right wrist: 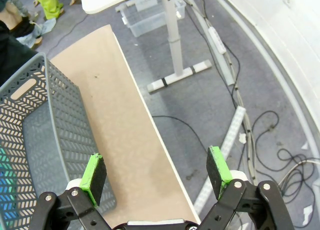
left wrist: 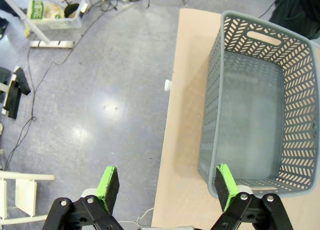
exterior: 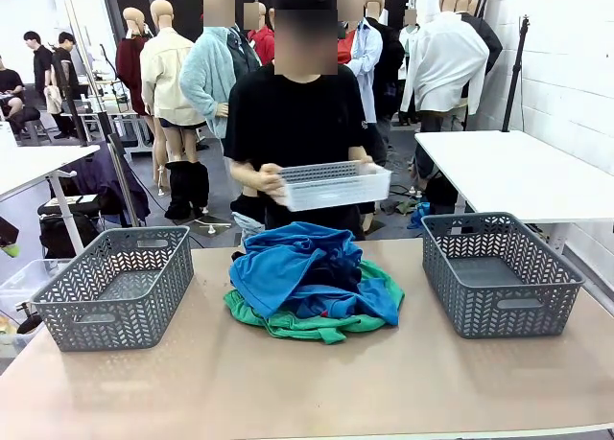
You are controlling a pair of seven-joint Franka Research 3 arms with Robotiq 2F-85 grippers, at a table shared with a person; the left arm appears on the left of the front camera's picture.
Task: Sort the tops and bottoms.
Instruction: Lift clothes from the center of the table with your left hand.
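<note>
Beige and bare along its near edge, the surface (exterior: pixel 288 392) carries a single heap of clothes at its middle. On top lie the blue shirts (exterior: pixel 283 267), crumpled together, with a small red bit at their lower edge. The green shorts (exterior: pixel 288 325) spread out flat beneath them, showing along the near side and to the right. Darker navy cloth, the trousers (exterior: pixel 338 267), shows between the blue folds, mostly buried.

A grey left basket (exterior: pixel 115 287) stands to one side of the heap and a grey right basket (exterior: pixel 499 272) to the other, both apart from the clothes. Just behind the heap a person (exterior: pixel 293 119) stands at the far edge, both hands (exterior: pixel 271 179) holding a white basket (exterior: pixel 336 184) in the air above the clothes — nothing else lies between the heap and the near edge.

The left claw (left wrist: pixel 166 182) hangs wide open with nothing between its green pads, over the outer edge of the surface. The left basket is under one pad and grey floor (left wrist: pixel 90 99) under the other. The right claw (right wrist: pixel 156 174) is likewise spread wide and empty, over the opposite edge beside the right basket, with cables (right wrist: pixel 260 125) on the floor beyond. Both claws are well apart from the heap — each has a basket between it and the clothes, and green and blue show faintly through the right basket's wall.
</note>
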